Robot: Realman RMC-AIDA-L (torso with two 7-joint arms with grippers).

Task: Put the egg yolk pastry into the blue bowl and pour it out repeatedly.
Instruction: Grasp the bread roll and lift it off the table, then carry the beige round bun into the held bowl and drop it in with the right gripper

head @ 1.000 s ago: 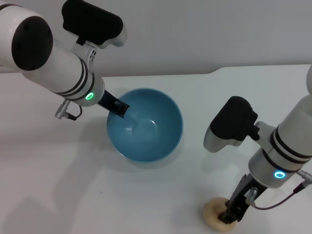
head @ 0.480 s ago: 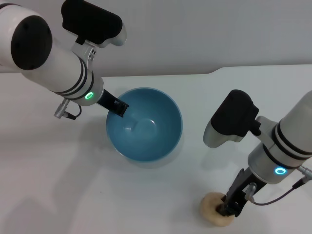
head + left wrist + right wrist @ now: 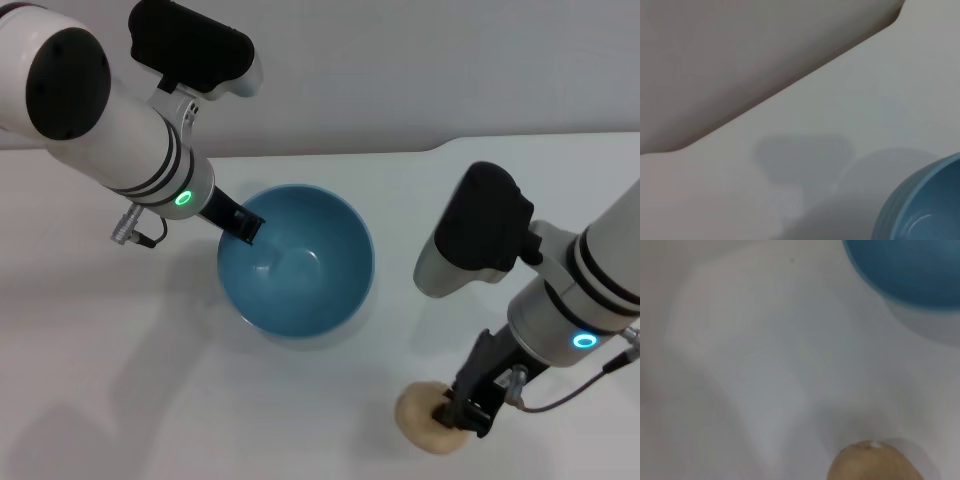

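The right claw (image 3: pixel 462 412) is clenched on the pastry (image 3: pixel 424 417), which sits low at the near right, well apart from the bowl (image 3: pixel 296 258); whether it has cleared the surface (image 3: pixel 120 380) I cannot tell. The bowl is empty, so the likely next step is carrying the pastry across and dropping it in. The left claw (image 3: pixel 243 226) is closed at the bowl's rim on its left side, not gripping it, probably to steady it for the drop and to be ready to tip it out afterwards.

Bare lab-style bench: plain white table (image 3: pixel 120 400) against a blank grey wall (image 3: pixel 420 70)
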